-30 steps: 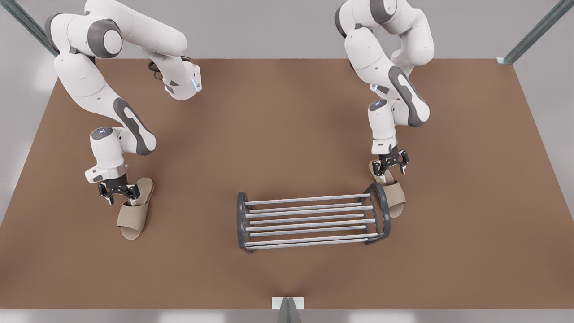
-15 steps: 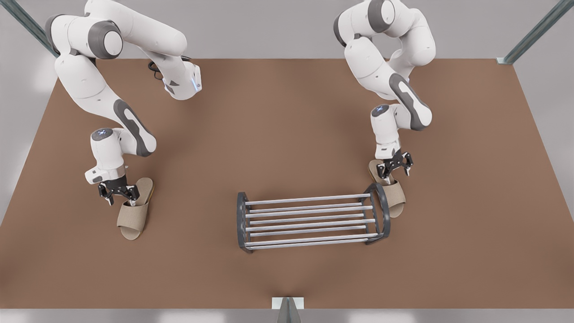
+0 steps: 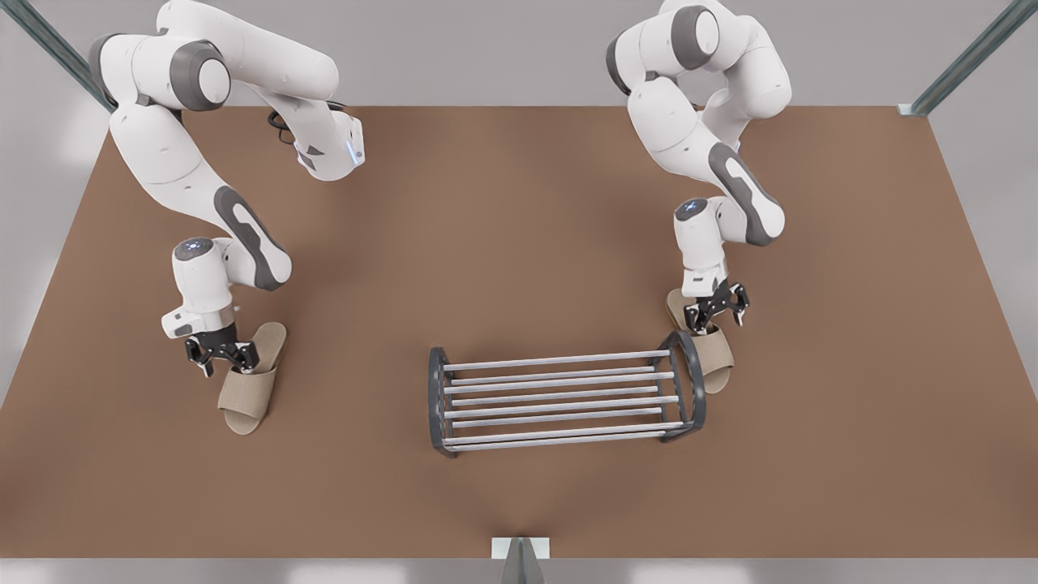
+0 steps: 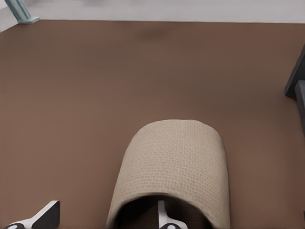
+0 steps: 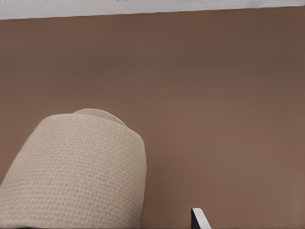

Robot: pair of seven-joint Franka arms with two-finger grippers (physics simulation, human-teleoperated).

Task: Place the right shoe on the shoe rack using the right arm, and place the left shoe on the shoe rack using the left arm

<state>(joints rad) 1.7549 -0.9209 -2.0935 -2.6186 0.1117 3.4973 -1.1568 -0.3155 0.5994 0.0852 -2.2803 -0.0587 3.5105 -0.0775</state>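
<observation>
The right shoe [image 3: 247,393], a beige slipper, lies on the table at the front view's left, toe toward the near edge. My right gripper [image 3: 220,357] hangs open low over its heel end. In the right wrist view its strap [image 5: 76,171] is close by and one fingertip [image 5: 199,218] stands beside it. The left shoe [image 3: 715,357] lies just outside the shoe rack's [image 3: 559,397] end frame at the front view's right. My left gripper [image 3: 716,314] is open at its heel. One fingertip [image 4: 164,220] is under the strap [image 4: 174,162], the other fingertip [image 4: 45,217] outside.
The brown table [image 3: 503,243] stretches wide around the rack, whose silvery rods carry nothing. A dark end frame [image 4: 296,81] of the rack stands close beside the left shoe. Teal posts [image 3: 965,57] stand at the table's far corners.
Both grippers have sunk lower and moved slightly toward the near edge, closing in on the heels of their slippers. The slipper at the front view's left has shifted a little rightward.
</observation>
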